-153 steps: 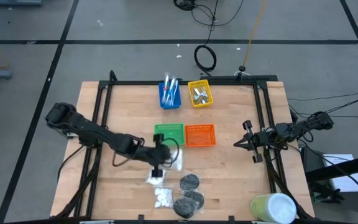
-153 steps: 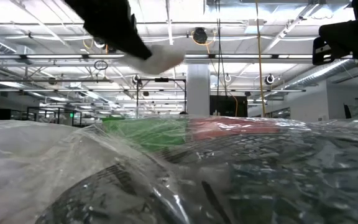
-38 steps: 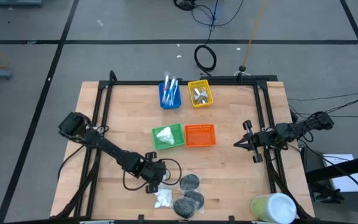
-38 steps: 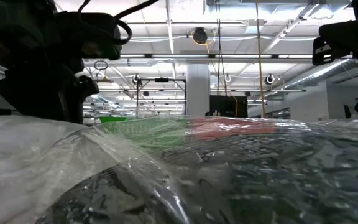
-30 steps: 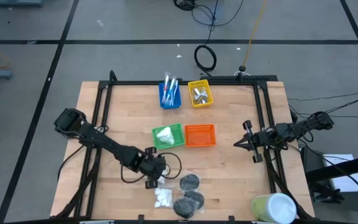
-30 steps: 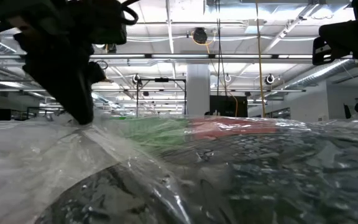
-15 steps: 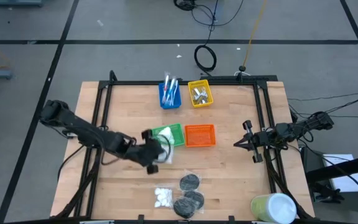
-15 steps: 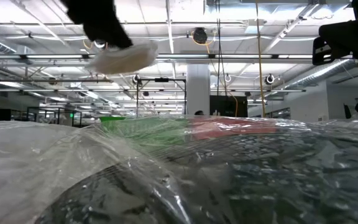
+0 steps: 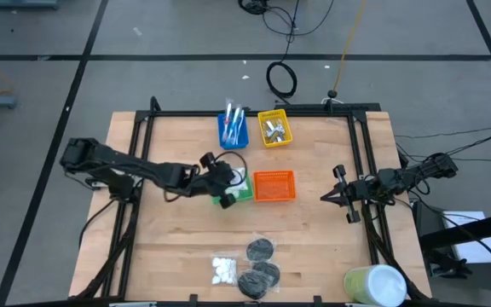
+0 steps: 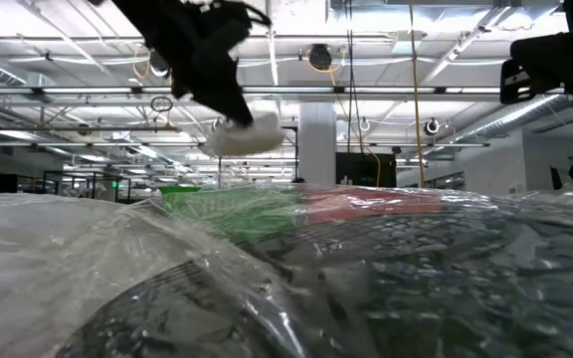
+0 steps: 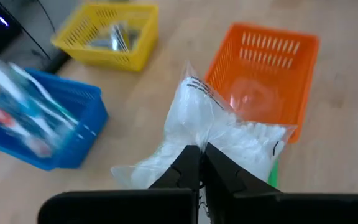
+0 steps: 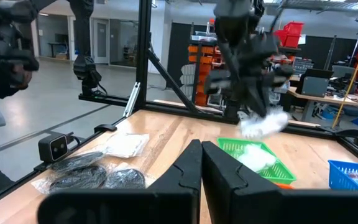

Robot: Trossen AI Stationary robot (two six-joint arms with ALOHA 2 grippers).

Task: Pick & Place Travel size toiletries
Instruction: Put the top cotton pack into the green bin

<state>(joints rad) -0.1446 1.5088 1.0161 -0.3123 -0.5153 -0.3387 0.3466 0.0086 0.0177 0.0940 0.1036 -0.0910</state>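
Observation:
My left gripper point(image 9: 226, 189) hangs over the green bin point(image 9: 246, 193), shut on a clear bag of white puffy pads point(image 11: 219, 134). In the low view the bag point(image 10: 245, 135) hangs in the air above the green bin point(image 10: 229, 206). Another white packet point(image 12: 253, 157) lies in that bin. One more pad packet point(image 9: 223, 269) and bagged black discs point(image 9: 258, 263) lie on the table near its front edge. My right gripper point(image 9: 324, 198) is shut and empty at the table's right side. My left gripper pinches the bag's clear plastic at one end point(image 11: 191, 146) between its two fingers. The fingers slant down from above and from the table's left. The bag hangs below the fingertips point(image 10: 225, 111), lifted clear, over the green bin.
An orange bin point(image 9: 274, 185) stands right of the green one. A blue bin point(image 9: 233, 130) with toothbrush sticks and a yellow bin point(image 9: 274, 128) with silvery tubes stand at the far edge. A large pale green-white cylinder point(image 9: 373, 286) stands at the near right corner.
My left gripper has risen from the packets near the front edge with one pad bag in its fingers. It has carried the bag toward the far edge to a place over the green bin. The other pad packet and the discs have stayed put.

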